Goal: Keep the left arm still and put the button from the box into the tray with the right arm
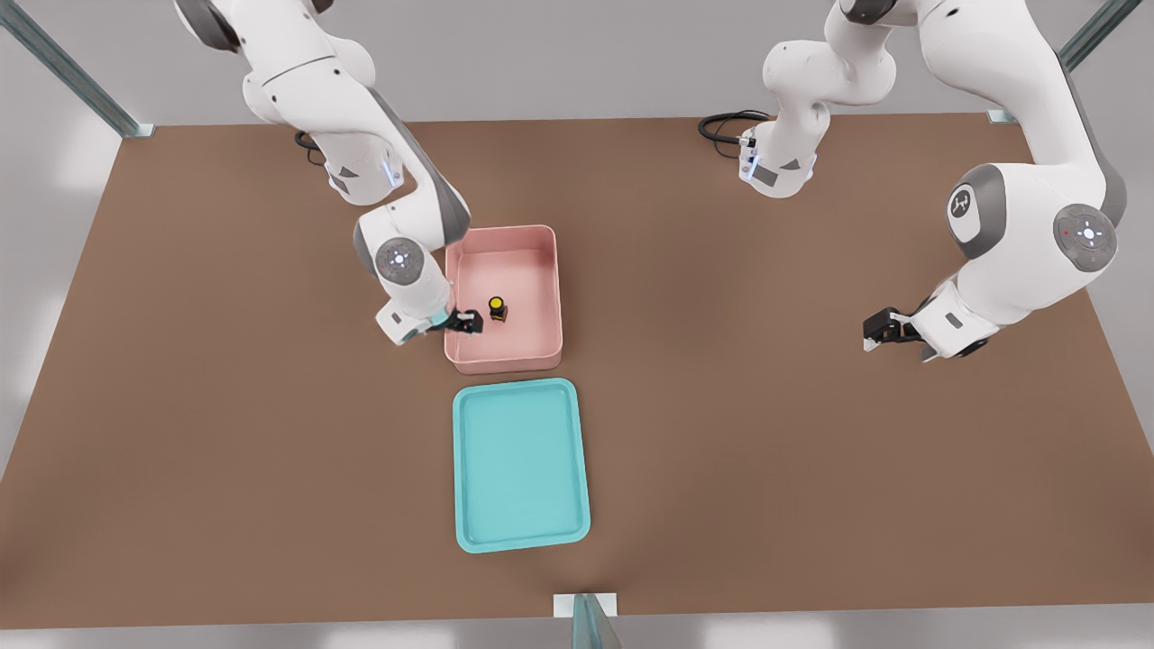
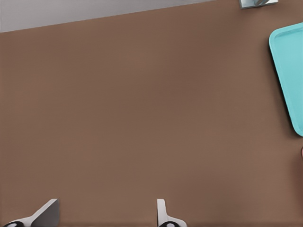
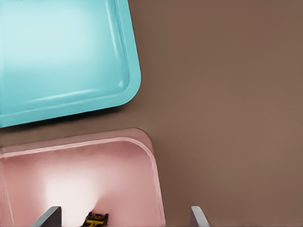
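Note:
The button (image 1: 497, 308), yellow cap on a black base, stands inside the pink box (image 1: 505, 261) near its middle. My gripper (image 1: 468, 322), on the arm with the teal wrist band, hangs low over the box's wall on the front view's left, just beside the button. In the right wrist view its fingertips (image 3: 48, 216) are spread wide, so the gripper (image 3: 123, 220) is open, with the button (image 3: 97, 218) showing between them at the frame's edge and nothing held. The turquoise tray (image 1: 521, 464) lies just in front of the box and holds nothing; it also appears in the right wrist view (image 3: 61, 52).
The parked arm (image 1: 1019, 234) stands at the front view's right, its gripper (image 1: 888, 329) low over the brown table (image 1: 225, 406). A black cable (image 1: 726, 126) loops at the table's back. A metal post (image 1: 590, 622) rises at the front edge.

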`<state>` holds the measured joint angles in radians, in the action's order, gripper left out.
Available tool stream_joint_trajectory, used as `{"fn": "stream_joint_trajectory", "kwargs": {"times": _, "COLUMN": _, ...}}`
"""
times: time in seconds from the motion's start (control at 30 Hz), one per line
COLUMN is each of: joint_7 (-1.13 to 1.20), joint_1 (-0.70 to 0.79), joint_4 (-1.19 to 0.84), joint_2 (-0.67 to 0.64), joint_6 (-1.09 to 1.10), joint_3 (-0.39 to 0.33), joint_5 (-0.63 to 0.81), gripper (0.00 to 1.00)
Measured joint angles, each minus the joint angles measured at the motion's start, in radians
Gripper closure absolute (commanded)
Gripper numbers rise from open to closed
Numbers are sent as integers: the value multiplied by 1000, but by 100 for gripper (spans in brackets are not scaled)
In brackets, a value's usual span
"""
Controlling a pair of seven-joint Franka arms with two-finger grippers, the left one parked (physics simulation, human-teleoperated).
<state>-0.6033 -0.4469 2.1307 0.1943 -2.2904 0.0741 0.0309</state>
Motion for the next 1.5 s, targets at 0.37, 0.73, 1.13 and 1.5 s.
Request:
{"fn": "stream_joint_trajectory", "kwargs": {"times": 0.37, "joint_7": -171, "joint_1": -60, "joint_4": 15, "joint_2": 51, "joint_6": -35, "joint_3": 123, "joint_5": -4, "gripper": 0}}
{"fn": "stream_joint_trajectory", "kwargs": {"times": 0.73, "joint_7": -260, "joint_1": -76, "joint_4": 98, "joint_2": 112, "joint_6": -140, "joint_3": 124, "joint_5": -6, "gripper": 0}}
{"fn": "stream_joint_trajectory", "kwargs": {"times": 1.13, "joint_7": -322, "joint_1": -80, "joint_4": 129, "joint_2": 127, "joint_6": -239, "joint_3": 126, "joint_5": 1, "gripper": 0}}
{"fn": "stream_joint_trajectory", "kwargs": {"times": 1.5, "joint_7": -354, "joint_1": -74, "joint_4": 152, "joint_2": 126, "joint_6": -258, "joint_3": 130, "joint_5": 0, "gripper": 13}}
